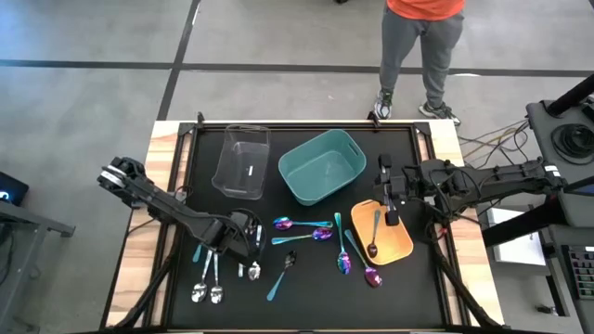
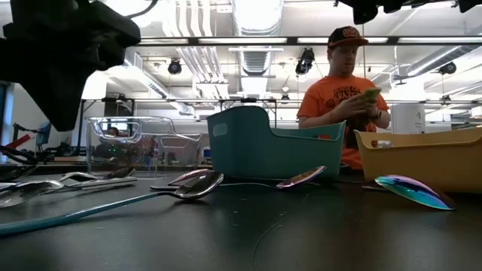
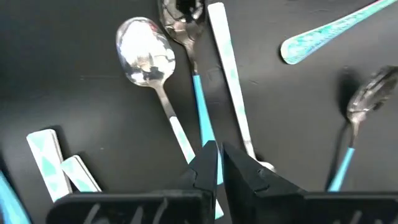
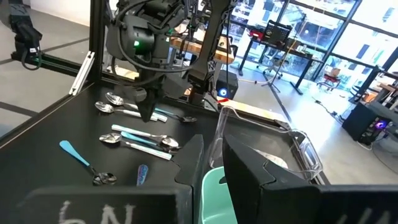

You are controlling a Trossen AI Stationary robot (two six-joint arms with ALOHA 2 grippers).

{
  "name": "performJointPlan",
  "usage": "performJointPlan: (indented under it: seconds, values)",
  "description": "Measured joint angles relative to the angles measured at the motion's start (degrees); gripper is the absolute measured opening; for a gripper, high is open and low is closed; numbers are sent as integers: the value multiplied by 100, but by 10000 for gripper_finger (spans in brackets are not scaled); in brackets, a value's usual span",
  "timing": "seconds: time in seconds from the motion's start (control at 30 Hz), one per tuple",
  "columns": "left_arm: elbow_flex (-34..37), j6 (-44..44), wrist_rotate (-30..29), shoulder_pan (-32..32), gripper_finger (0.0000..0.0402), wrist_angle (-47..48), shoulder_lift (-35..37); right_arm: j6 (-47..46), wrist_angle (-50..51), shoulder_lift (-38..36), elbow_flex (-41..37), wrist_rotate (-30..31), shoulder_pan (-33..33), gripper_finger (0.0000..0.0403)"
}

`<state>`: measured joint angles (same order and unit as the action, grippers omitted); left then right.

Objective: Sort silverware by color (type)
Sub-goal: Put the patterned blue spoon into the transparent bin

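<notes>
1. Silverware lies scattered over the black table top point(image 1: 186, 306): shiny silver spoons with teal handles point(image 1: 209, 278) near the front left, iridescent purple-blue spoons point(image 1: 302, 227) across the middle, and one dark spoon point(image 1: 372, 239) inside the shallow orange plastic bin point(image 1: 399, 246) at the right.
2. The left gripper point(image 3: 219, 163) is low over the front-left cluster, its two dark fingers nearly together and empty above the slim teal handle of a silver spoon point(image 3: 202, 115); that spoon lies flat on the table.
3. Beside that handle, a second silver spoon with a pale patterned handle point(image 3: 146, 59) lies flat, and a long teal-handled spoon point(image 1: 281, 276) lies just to the right of the cluster.
4. The right gripper point(image 1: 390, 195) hovers above the orange bin's back edge; its fingers stand apart and hold nothing.
5. A deep teal plastic bin point(image 1: 322, 167) sits at the back centre, with a clear plastic bin point(image 1: 241, 160) to its left.
6. A person in an orange shirt point(image 2: 343, 94) stands behind the table.
</notes>
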<state>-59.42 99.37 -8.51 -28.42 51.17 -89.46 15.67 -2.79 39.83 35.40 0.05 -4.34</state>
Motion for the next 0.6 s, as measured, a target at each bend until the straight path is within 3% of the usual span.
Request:
performJointPlan:
  seconds: [0.6]
  values:
    - [9,18,9,-2,109,195,-525,69,0,0,-2,4,0,54]
